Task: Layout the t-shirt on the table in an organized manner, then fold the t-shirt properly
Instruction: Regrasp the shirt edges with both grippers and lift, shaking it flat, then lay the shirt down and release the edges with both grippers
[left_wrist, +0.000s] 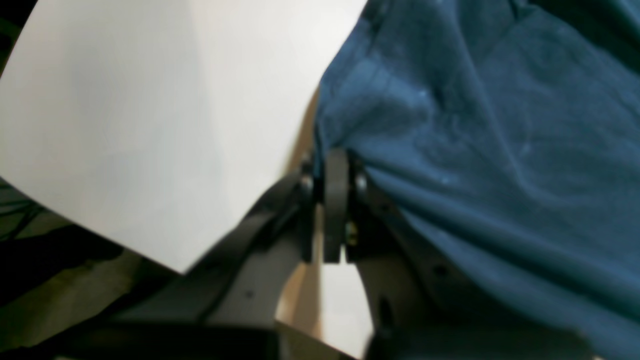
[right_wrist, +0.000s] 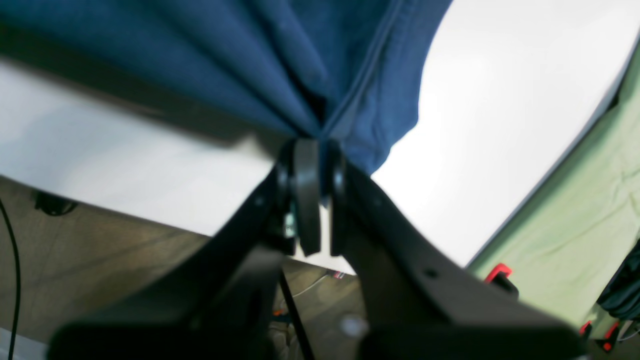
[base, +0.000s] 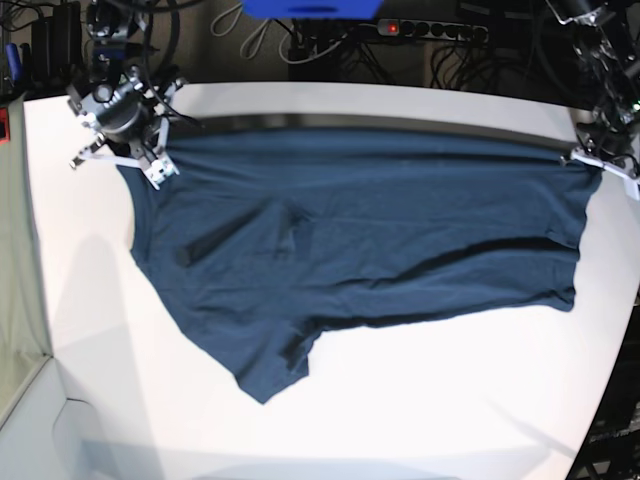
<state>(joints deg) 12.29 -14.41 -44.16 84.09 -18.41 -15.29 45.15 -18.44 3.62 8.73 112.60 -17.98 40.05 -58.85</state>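
Both grippers, right (right_wrist: 314, 145) and left (left_wrist: 336, 160), are pinching the shirt (base: 360, 230) by its far edge, holding it stretched across the table (base: 420, 410). I'm judging this as the layout step; next I'm needing to lower and release evenly, smoothing creases near the shirt's middle.

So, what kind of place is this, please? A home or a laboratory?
Most likely a robotics lab, not a home: a bare white table holds one t-shirt, a power strip and tangled cables lie behind it, and green cloth hangs beside it.
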